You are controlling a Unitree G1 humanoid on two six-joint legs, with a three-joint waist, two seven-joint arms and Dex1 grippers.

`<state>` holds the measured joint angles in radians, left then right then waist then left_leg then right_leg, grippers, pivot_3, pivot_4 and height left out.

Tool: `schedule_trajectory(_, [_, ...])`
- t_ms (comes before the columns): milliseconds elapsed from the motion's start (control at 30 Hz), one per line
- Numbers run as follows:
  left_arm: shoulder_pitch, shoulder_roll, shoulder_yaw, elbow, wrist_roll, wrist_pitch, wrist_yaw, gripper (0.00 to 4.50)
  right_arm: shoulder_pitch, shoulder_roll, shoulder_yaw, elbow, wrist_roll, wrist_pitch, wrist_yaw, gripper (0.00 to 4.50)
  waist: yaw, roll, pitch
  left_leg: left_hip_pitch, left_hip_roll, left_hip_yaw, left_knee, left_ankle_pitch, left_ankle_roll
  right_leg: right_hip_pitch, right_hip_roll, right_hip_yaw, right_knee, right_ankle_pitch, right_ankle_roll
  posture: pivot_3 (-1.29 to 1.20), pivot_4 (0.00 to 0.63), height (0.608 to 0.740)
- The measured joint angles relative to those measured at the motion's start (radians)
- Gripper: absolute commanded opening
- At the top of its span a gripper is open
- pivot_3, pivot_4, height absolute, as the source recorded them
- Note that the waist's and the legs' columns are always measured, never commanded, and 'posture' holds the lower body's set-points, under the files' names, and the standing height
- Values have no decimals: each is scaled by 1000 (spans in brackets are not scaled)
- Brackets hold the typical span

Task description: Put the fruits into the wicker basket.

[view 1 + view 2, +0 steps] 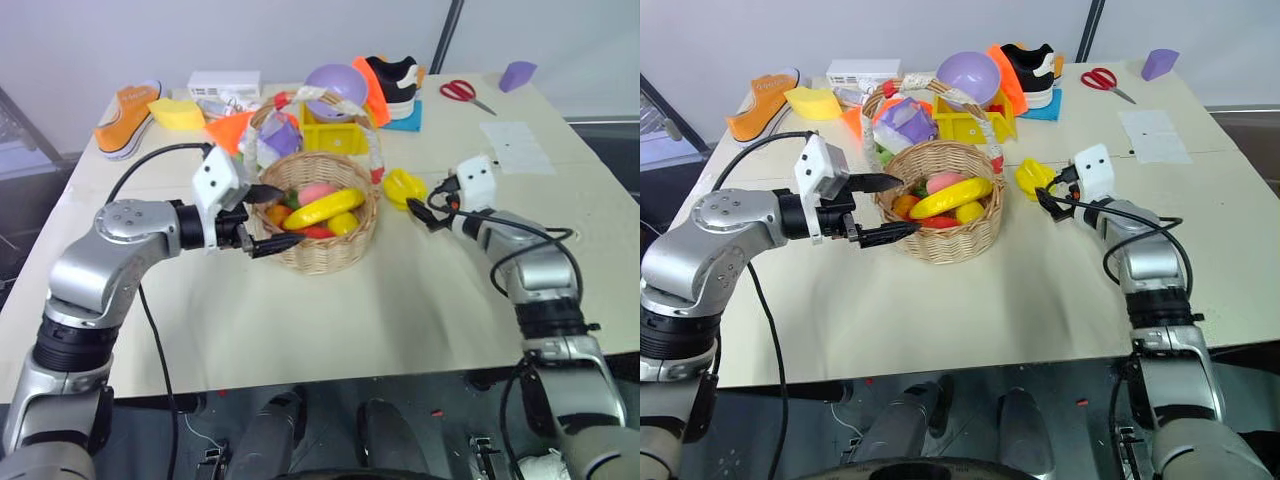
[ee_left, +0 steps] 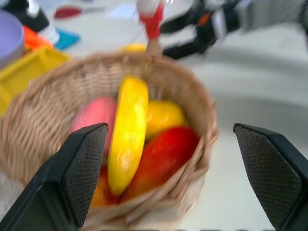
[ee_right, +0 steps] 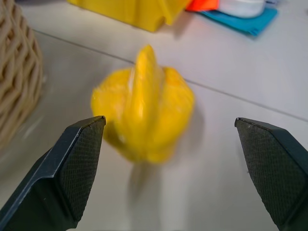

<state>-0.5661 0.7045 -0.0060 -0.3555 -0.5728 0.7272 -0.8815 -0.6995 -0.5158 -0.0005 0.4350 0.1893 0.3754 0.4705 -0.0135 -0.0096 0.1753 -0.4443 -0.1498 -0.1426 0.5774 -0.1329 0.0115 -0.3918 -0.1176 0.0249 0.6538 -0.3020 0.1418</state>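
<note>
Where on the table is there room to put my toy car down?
The near part of the table, in front of the wicker basket and between both arms, is bare. There's more by the paper sheet. Behind the basket it's crowded: yellow bin, purple bowl, shoes.

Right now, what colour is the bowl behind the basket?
Light purple. The bowl shows best in the right eye view, just beyond the basket.

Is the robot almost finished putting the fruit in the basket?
Yes, almost. Done: the banana lies in the wicker basket with other toy fruit, and the left hand is open beside the basket's rim, holding nothing. In hand: nothing yet; the right hand is open, pointing at the star-shaped fruit. Left: that star fruit sits on the table beside the basket and needs picking up and dropping in.
</note>
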Motion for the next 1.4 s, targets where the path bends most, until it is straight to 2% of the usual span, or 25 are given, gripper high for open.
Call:
schedule_trajectory(300, [22,-4,-1,-60,-25,29,43,4472,-100,39,23,219,-55,-137,87,4500,-6,0,0,1,0,0,0,1,-1,-1,2,1,2,0,0,0,150,740])
schedule_trajectory(400, [22,-7,-2,-69,-25,31,55,4500,-115,59,20,264,-58,-158,86,3697,-6,0,0,1,1,0,0,1,-1,-1,3,1,3,1,-1,0,150,740])
schedule_trajectory(567, [21,-8,-11,-73,-25,31,58,4500,-115,66,7,275,-57,-166,87,1186,-4,1,0,1,1,0,0,1,-1,-1,3,1,3,1,-1,0,150,740])
schedule_trajectory(600, [21,-8,-12,-73,-25,31,57,4500,-114,65,4,272,-57,-166,86,924,-4,1,0,1,1,0,0,1,-1,-1,3,1,3,1,-1,0,150,740])
schedule_trajectory(767, [21,-15,-10,-67,-26,29,59,4500,-59,51,-21,138,-55,-153,77,924,-3,1,0,1,1,0,-1,1,-2,-2,3,1,4,1,-1,0,150,740])
schedule_trajectory(967, [73,-38,24,-59,-29,5,66,4500,163,-48,-94,-258,9,-27,116,924,5,1,0,0,1,0,-1,0,-2,-3,0,1,4,1,-1,0,150,740])
schedule_trajectory(1200, [135,-61,66,-62,-51,-24,71,4500,564,-253,-280,-838,283,221,305,924,1,1,0,0,2,1,0,-2,-2,-2,-1,1,3,-2,-5,0,150,740])
schedule_trajectory(1300, [140,-56,103,-39,-72,-38,56,4500,598,-282,-337,-997,456,329,341,924,-8,2,0,1,4,3,0,-2,-2,-2,-1,1,2,-1,-7,0,150,740])
schedule_trajectory(1400, [171,-24,150,6,-77,-50,32,4500,514,-274,-313,-1086,563,395,302,924,-8,2,0,1,7,3,0,-2,-2,-2,-1,0,0,-1,-9,0,150,740])
